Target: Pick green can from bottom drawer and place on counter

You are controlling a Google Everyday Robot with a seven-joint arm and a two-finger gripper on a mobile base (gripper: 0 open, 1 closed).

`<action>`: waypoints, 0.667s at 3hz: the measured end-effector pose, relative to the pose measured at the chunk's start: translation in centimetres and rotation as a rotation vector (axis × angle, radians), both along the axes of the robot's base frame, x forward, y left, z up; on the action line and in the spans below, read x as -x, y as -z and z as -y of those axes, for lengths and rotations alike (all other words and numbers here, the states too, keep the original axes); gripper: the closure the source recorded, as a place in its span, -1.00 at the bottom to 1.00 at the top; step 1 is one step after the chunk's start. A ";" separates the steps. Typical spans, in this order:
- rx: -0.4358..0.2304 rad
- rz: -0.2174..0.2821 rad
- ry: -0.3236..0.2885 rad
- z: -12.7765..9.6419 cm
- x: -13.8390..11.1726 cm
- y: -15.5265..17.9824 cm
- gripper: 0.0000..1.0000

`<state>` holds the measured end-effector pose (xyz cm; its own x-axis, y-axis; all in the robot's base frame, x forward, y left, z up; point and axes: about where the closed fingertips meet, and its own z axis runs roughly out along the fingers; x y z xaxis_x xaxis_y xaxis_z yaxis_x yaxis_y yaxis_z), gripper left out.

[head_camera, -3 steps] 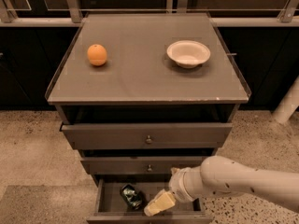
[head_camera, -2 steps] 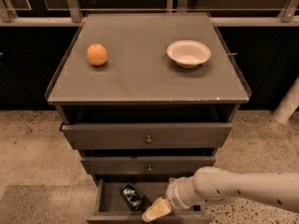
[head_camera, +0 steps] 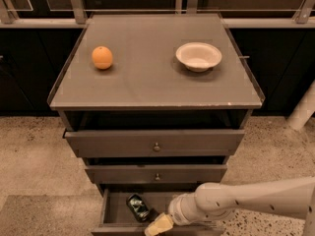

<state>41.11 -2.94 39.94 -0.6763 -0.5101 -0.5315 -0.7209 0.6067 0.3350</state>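
Tool [head_camera: 158,225] hovers just front-right of green can [head_camera: 139,206] in bottom drawer [head_camera: 116,214]

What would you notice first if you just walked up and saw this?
Probably the bright orange on the left of the counter, with a white bowl to its right. Then the big pale robot arm reaching in low from the right, its tool at the front of the open bottom drawer, right beside the dark green can lying inside.
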 end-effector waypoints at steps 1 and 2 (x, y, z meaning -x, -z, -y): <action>-0.025 -0.006 0.020 0.4 0.3 0.3 -1.00; -0.128 0.059 0.028 0.0 -1.1 1.1 -1.00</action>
